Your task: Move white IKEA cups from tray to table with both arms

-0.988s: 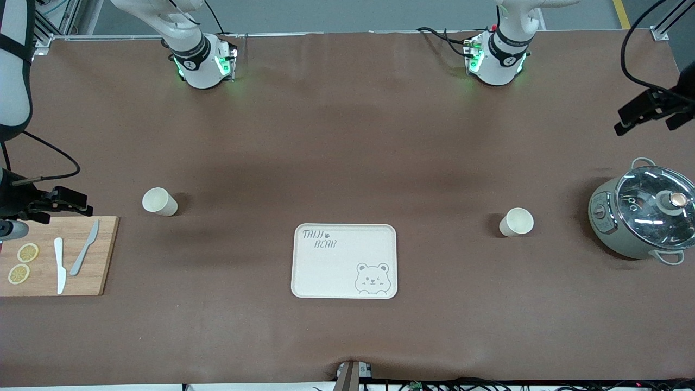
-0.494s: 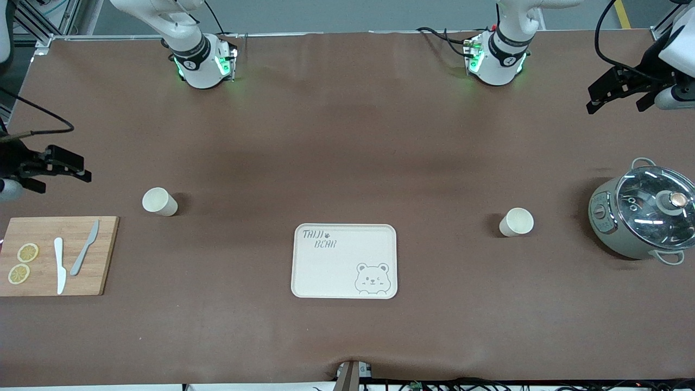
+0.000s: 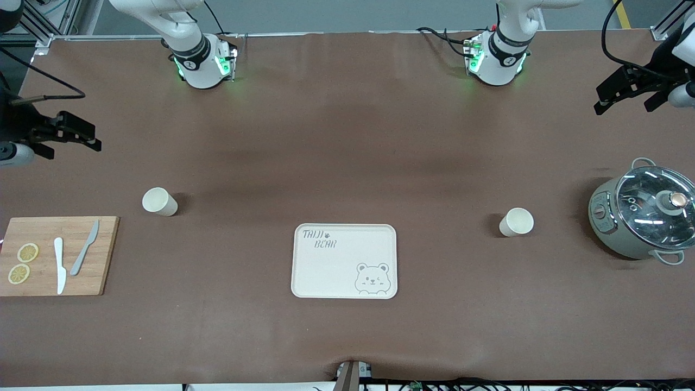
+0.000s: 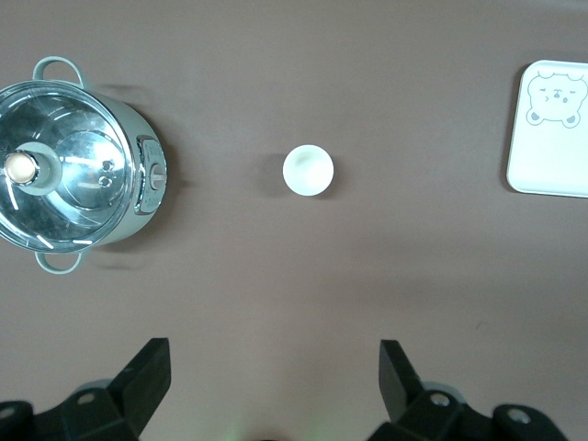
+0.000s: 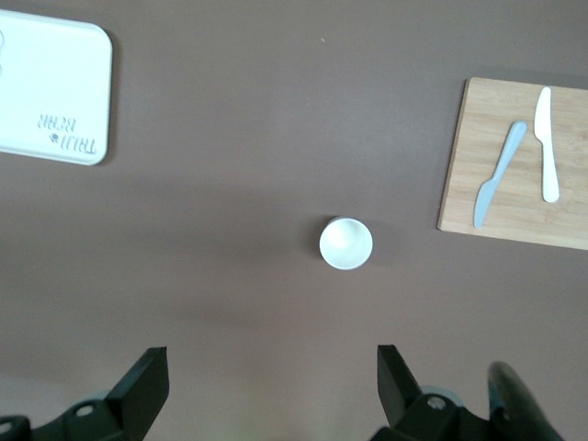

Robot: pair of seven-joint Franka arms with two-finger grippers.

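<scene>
Since a second ago: right gripper [image 3: 73, 136] lifted away from the cutting board's [image 3: 103, 255] edge to hang over bare table [image 3: 347, 136] at the right arm's end; left gripper [image 3: 632, 92] nearly still, its height much the same. Cups and tray unmoved.

Both white cups off the tray [image 3: 304, 282] already, upright on the table: one cup [image 3: 159, 201] toward the right arm's end, just farther from the front camera than the cutting board; the other cup [image 3: 516, 222] toward the left arm's end, between tray and pot. Tray bare, lying nearer the front camera than either cup. Task, by the look of it, done or nearly so.

Cups judged light, rigid and smooth-walled, hence easily tipped or slipped; probably breakable if ceramic, though material not clear. Best taken across the side wall a little below the rim, fingers square to the taper, with modest squeeze.

Left gripper [image 4: 271, 386] spread wide, nothing between the jaws, high over bare table with its cup [image 4: 308, 171] and the pot [image 4: 73, 179] in sight below. Right gripper [image 5: 271, 386] equally wide and empty, looking down on its cup [image 5: 345, 243], board [image 5: 514, 165] and tray corner [image 5: 55, 92]. Neither touching anything.

On the board: two knives [image 3: 70, 260] and lemon slices [image 3: 23, 263], apart from the task.
</scene>
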